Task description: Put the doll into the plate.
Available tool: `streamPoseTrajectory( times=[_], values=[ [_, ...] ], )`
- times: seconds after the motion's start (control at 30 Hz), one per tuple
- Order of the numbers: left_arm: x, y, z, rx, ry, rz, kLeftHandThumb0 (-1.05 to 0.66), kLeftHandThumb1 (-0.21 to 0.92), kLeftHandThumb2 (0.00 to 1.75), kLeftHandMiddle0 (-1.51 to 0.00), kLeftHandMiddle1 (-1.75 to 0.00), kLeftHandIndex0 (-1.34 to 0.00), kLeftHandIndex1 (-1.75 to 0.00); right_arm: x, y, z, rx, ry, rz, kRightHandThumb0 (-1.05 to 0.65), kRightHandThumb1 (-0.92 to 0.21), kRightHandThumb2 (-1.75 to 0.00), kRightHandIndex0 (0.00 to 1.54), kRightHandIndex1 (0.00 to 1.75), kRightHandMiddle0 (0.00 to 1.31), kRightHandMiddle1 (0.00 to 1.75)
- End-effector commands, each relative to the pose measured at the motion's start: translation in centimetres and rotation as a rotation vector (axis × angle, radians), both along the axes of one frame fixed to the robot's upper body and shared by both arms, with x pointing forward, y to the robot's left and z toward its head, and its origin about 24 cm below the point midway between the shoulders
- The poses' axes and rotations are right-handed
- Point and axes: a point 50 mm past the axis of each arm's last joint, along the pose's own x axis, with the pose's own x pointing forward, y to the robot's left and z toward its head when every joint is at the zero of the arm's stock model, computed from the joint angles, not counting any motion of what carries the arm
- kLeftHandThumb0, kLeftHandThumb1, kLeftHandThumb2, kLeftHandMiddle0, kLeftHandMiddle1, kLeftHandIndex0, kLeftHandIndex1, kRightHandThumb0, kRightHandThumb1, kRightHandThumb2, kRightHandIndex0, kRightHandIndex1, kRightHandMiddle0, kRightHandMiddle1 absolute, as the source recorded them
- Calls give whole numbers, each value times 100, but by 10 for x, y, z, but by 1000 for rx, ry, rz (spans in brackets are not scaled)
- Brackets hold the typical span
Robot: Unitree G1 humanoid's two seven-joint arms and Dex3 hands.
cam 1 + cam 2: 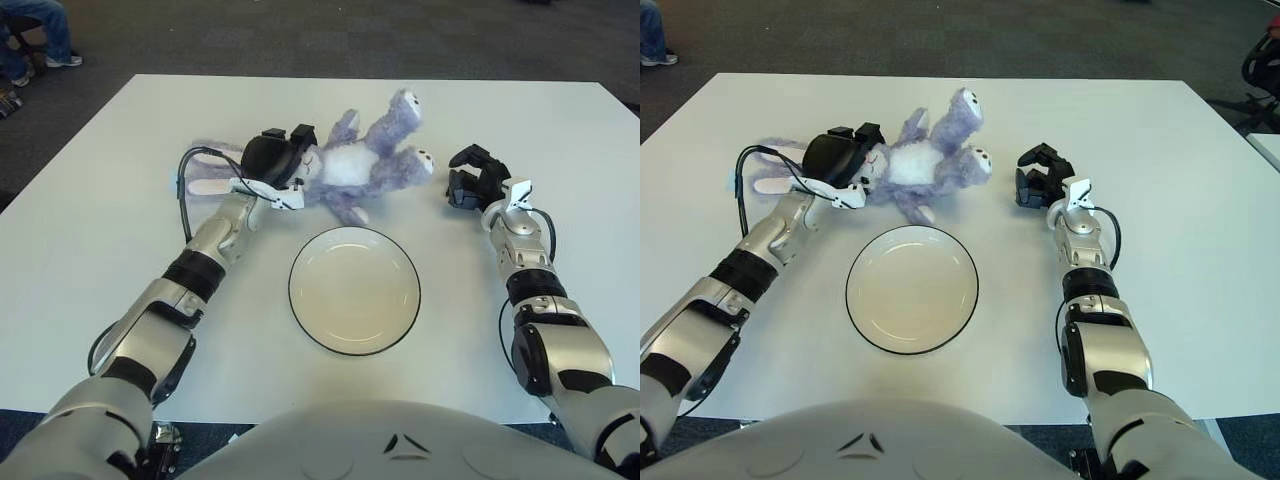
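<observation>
Surface: white table (90, 200), flat, w/ dark carpet floor behind it.
Room: person's legs in jeans (38, 30) at top-left corner, only partly in frame; black chair part (1262, 62) at right edge in right eye view.
Counts: 1 doll, 1 plate, 2 robot hands.
Doll: purple-and-white plush bunny (360, 165) lying on table, beyond the plate, not in it; legs point up-right, long ears (210, 180) stretch out to the left.
Plate: round, cream w/ dark rim (355, 290), centre of table near robot, nothing in it; just apart from doll.
Left hand: (275, 165) on the doll's head end, black fingers wrapped over it, gripping the doll.
Right hand: (475, 185) shows right of doll, apart from it, above table; fingers curled in, holding nothing.
Hidden: doll's head mostly covered by left hand, face only partly visible; can't tell if right hand touches table.
Cut off: robot torso at bottom edge.
</observation>
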Motion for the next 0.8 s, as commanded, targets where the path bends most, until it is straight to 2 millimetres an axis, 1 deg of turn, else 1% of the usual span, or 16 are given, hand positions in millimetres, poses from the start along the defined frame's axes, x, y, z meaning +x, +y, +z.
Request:
streamPoseTrajectory(
  times=[0.0, 0.37, 0.77],
  values=[
    [-1, 5, 7, 8, -37, 18, 0, -9, 166, -89, -144, -84, -175, -19, -3, -38, -8, 178, -7, -1, -28, -136, 67, 175, 40, 170],
    [-12, 8, 27, -6, -148, 5, 0, -10, 167, -90, -142, -85, -175, -18, -2, -38, -11, 177, -3, -1, -28, -136, 66, 175, 39, 170],
    [-17, 9, 36, -19, -205, 7, 0, -8, 163, -92, -134, -86, -175, -18, -3, -38, -10, 178, 3, -1, -28, -135, 66, 175, 42, 167]
  ],
)
